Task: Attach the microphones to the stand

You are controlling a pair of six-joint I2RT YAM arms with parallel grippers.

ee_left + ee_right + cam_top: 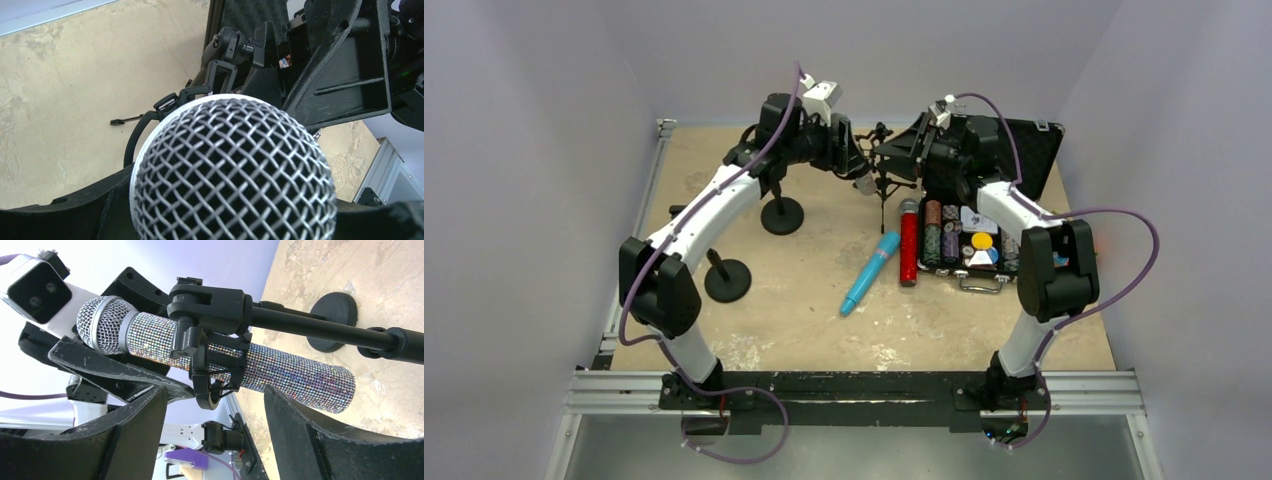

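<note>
The silver-glitter microphone (280, 370) stands nearly upright in the black clip (210, 340) of the stand (883, 200). Its grey mesh head (232, 170) fills the left wrist view. My left gripper (861, 170) is open, with a finger (60, 215) on either side of that head. My right gripper (215, 400) is open just under the clip, with nothing between its fingers. The light blue microphone (871, 272) and the red-glitter microphone (909, 245) lie on the table in front of the stand.
Two round black stand bases (782, 215) (727, 280) stand on the left of the table. An open black case (969, 245) with poker chips sits on the right, its lid (1029, 150) raised behind the right arm. Grey walls close in the table.
</note>
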